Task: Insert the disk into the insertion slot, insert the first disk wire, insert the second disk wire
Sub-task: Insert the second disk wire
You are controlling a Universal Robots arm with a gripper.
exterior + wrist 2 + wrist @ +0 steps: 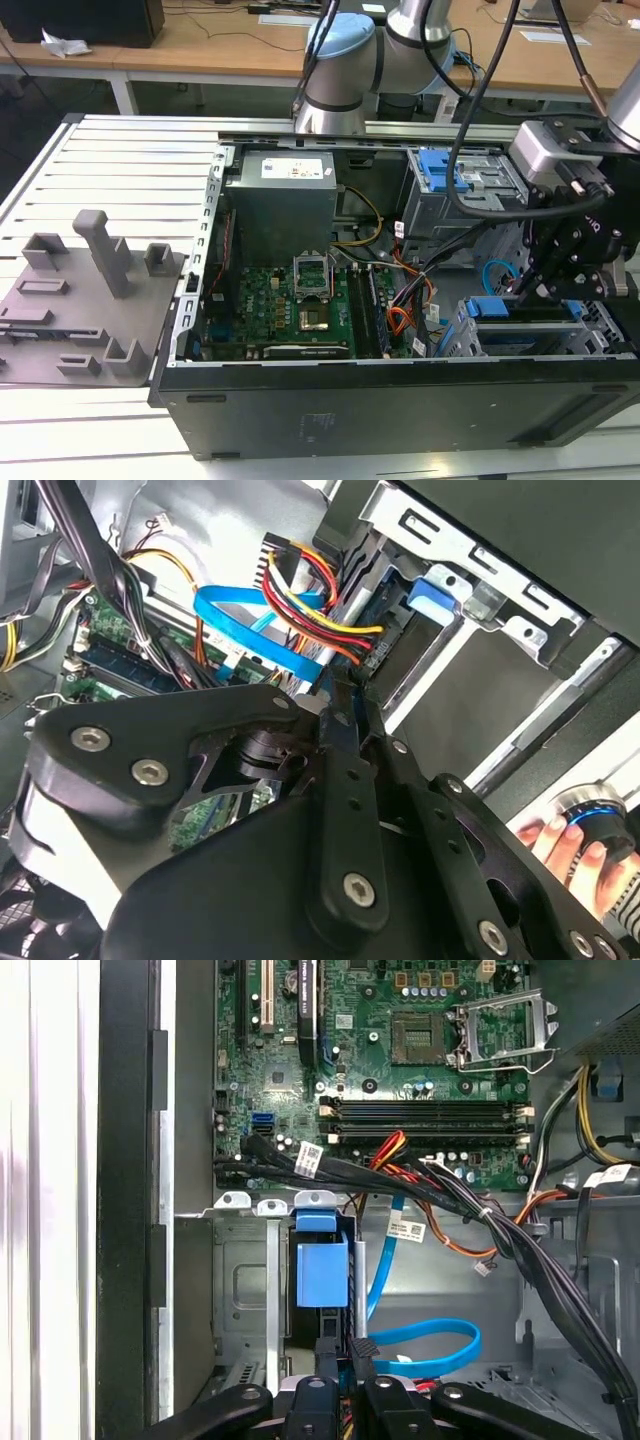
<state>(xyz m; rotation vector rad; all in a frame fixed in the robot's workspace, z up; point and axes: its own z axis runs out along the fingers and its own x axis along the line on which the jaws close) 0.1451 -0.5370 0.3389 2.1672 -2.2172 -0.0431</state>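
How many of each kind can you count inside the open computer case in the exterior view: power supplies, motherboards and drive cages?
Power supply: 1
Motherboard: 1
Drive cages: 2, the upper cage and the lower cage
Total: 4

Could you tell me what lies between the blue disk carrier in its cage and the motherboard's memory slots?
In the first wrist view, a black cable bundle with orange and red wires crosses between the disk and the memory slots.
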